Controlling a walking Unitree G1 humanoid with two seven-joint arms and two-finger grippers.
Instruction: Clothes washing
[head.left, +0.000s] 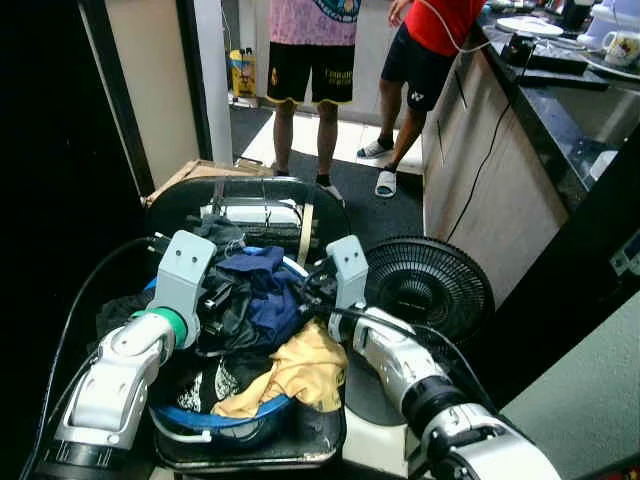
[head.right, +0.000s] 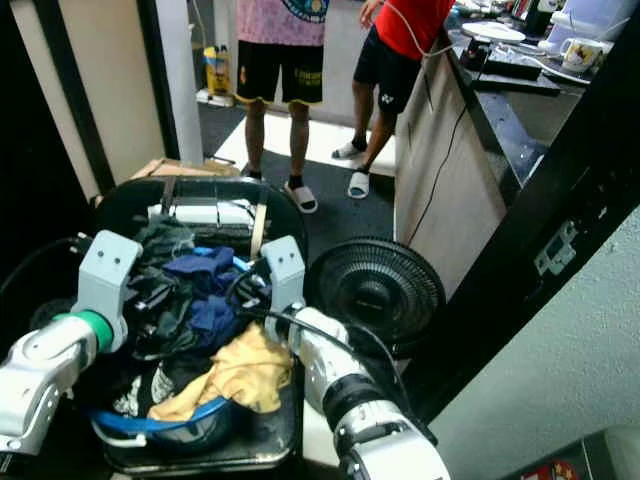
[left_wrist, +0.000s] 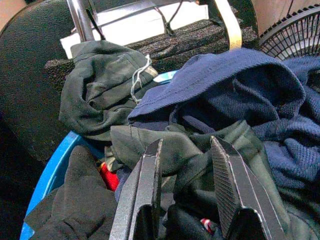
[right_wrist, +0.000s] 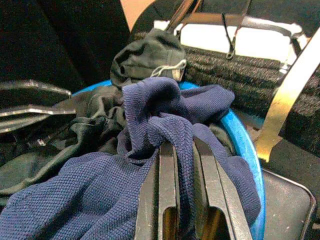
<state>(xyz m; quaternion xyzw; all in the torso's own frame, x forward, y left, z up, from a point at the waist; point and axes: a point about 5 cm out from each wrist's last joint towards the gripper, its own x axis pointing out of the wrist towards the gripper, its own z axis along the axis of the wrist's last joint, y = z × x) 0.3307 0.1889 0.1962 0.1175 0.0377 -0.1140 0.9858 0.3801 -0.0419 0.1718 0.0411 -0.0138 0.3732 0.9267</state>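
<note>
Two hands work over a blue basin heaped with clothes, which sits on a black chair seat in front of the robot. The left hand has its two black fingers spread apart, released, with their tips resting on a dark green garment near the middle of the heap; nothing is gripped between them. The right hand reaches in from the other side, its fingers clenched on a fold of a navy blue knit garment that drapes over the basin's rim. A second dark green piece with a white drawstring lies bunched at the far edge of the basin, against the chair's back. A yellow cloth hangs over the near edge of the basin, and a black garment with white print lies beside it.

Just to the right of the chair, a black fan stands on the floor. A wooden-fronted desk with a dark top runs along the right, carrying a mug and a plate. Two people stand further off in the doorway, seen from the waist down: one in black shorts and a pink shirt, the other in dark shorts and a red shirt.
</note>
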